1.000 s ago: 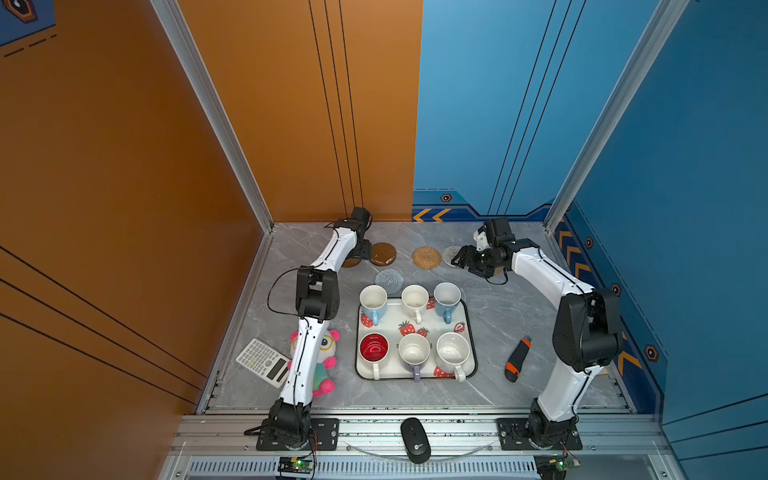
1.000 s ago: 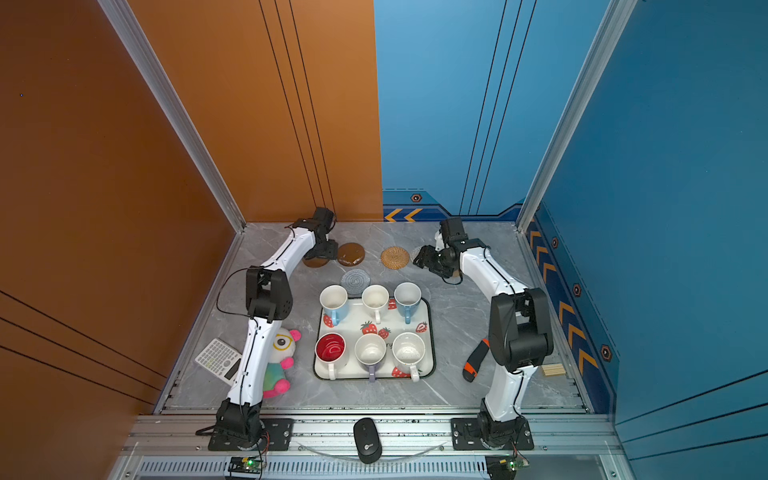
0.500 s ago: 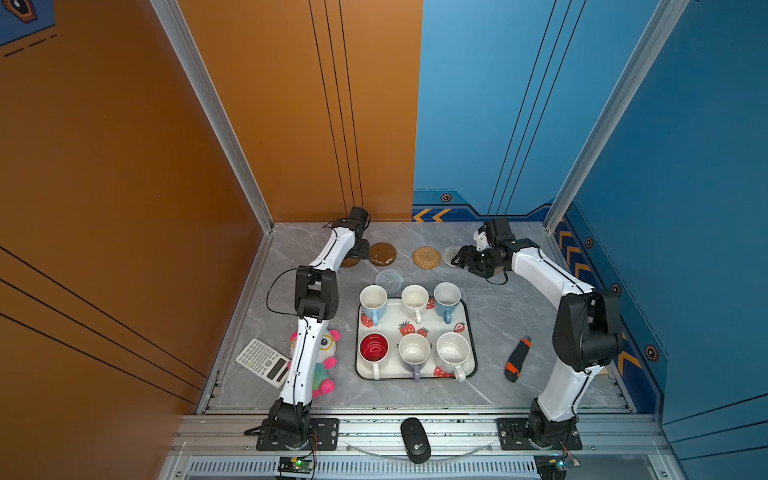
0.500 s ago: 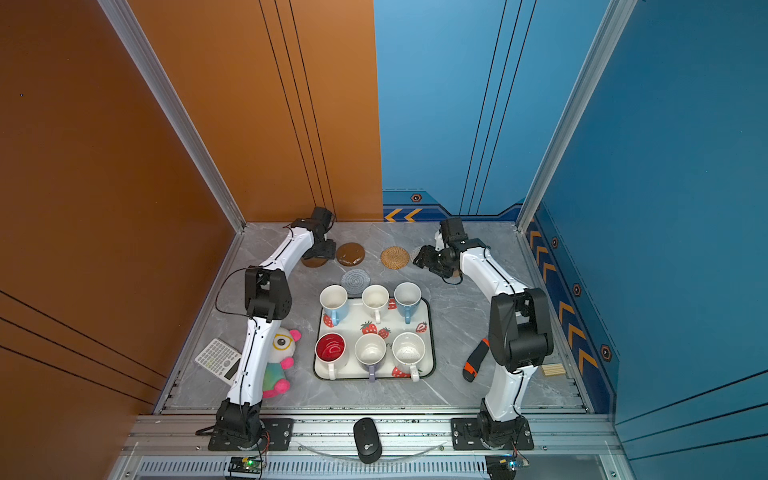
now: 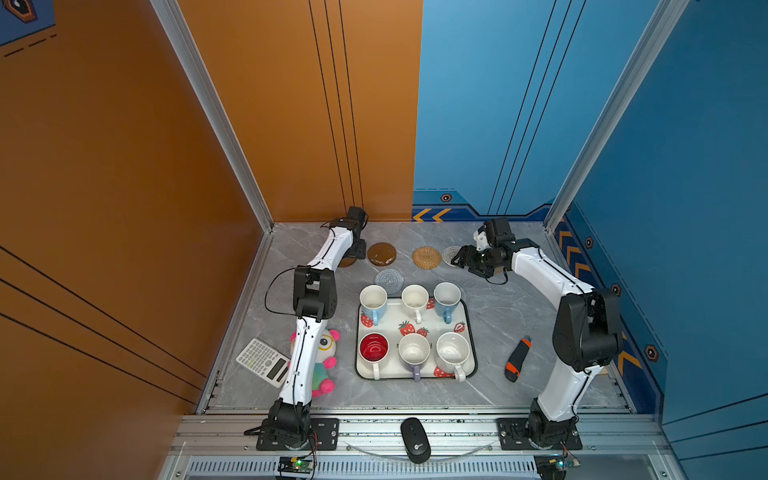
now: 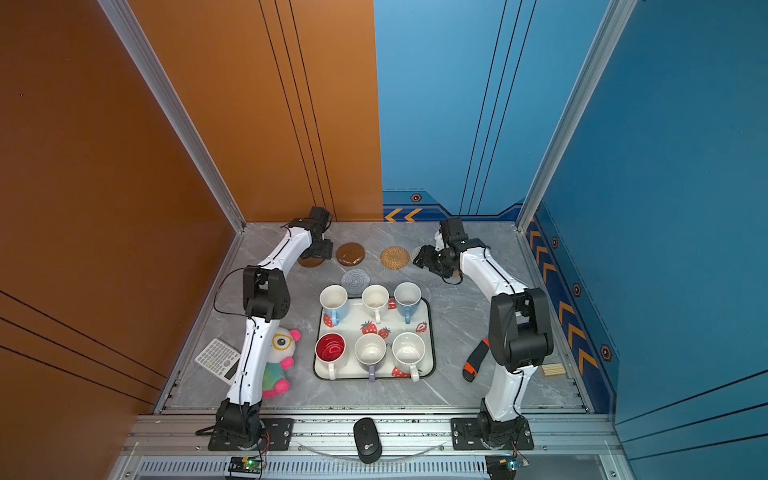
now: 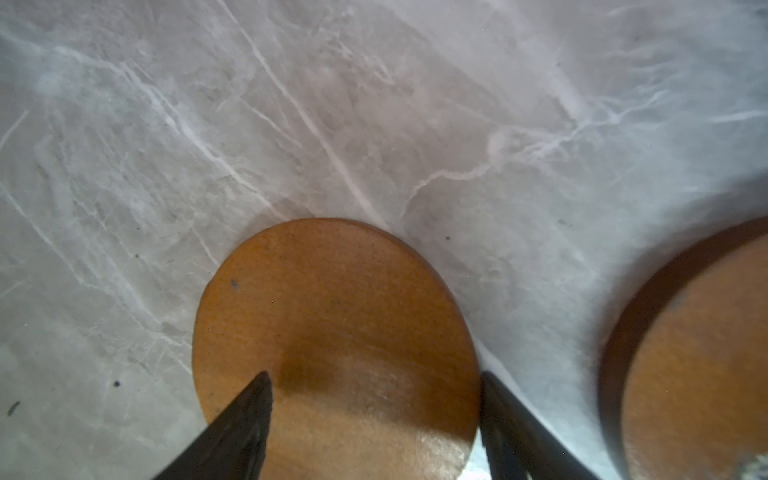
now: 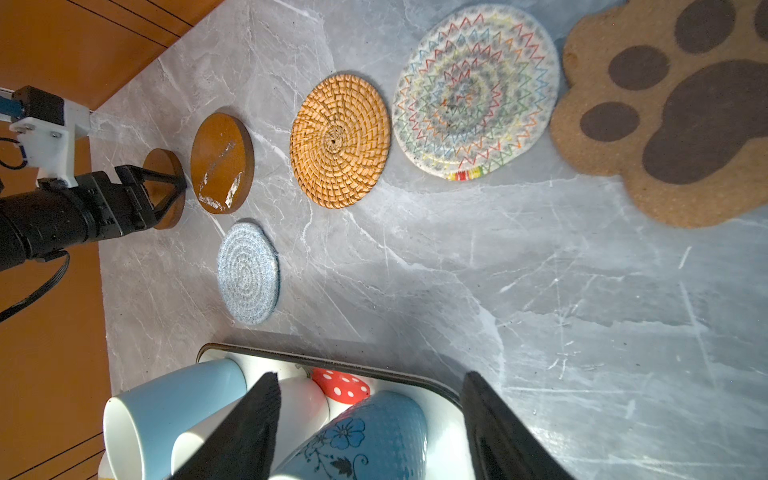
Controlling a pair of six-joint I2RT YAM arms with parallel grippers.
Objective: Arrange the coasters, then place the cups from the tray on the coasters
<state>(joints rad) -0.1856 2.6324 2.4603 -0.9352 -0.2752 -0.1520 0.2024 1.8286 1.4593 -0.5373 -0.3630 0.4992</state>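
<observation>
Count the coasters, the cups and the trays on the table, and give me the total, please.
Coasters: 6
Cups: 6
Tray: 1
Total: 13

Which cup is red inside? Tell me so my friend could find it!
Find the strawberry tray in the middle of the grey table, with six cups in two rows. In the row nearer the robot's bases, the red-inside cup stands at the end nearest the plush toy. Its neighbours are all white inside; only this one is bright red.
</observation>
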